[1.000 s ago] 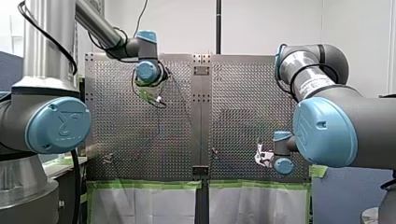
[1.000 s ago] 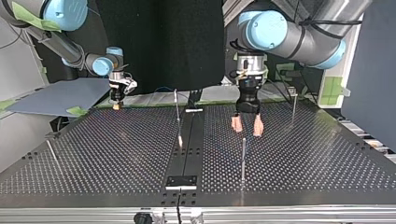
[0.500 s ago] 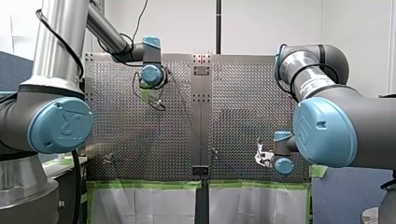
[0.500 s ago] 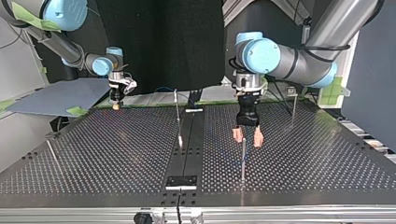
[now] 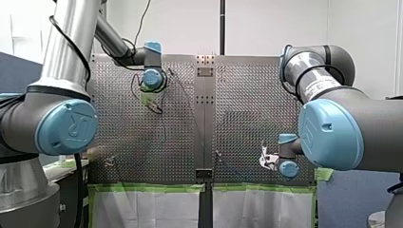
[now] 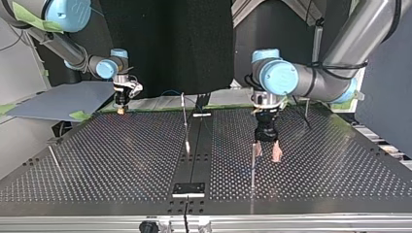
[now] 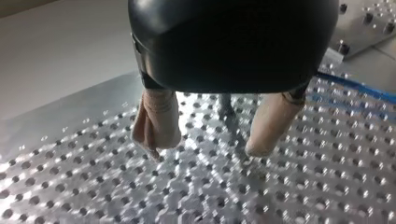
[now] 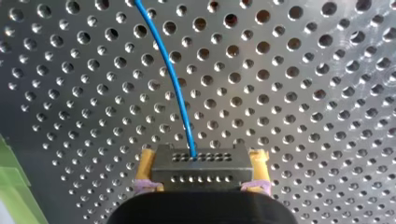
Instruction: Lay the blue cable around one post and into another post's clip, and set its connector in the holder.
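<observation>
My right gripper (image 8: 201,184) is shut on the grey connector (image 8: 201,163), its yellow pads on both ends. The blue cable (image 8: 173,79) runs from the connector out over the perforated table. In the top view this gripper (image 6: 120,109) hangs at the far left edge of the plate. My left gripper (image 6: 266,153) is open with beige pads and holds nothing. It hovers low, right beside a thin upright post (image 6: 252,167). From the left wrist, the fingers (image 7: 156,123) stand apart, a dark post (image 7: 226,103) shows ahead between them, and the blue cable (image 7: 355,86) lies off to one side.
More thin posts stand on the plate: one at the centre (image 6: 183,111), one at the far right (image 6: 306,109), one at the near left (image 6: 53,158). A small black block (image 6: 189,188) sits on the centre strip near the front edge. Green tape lines the far edge.
My left arm has moved nearer the top view's camera and slightly to its right; its open gripper now hangs beside the post. My right arm has not moved.
</observation>
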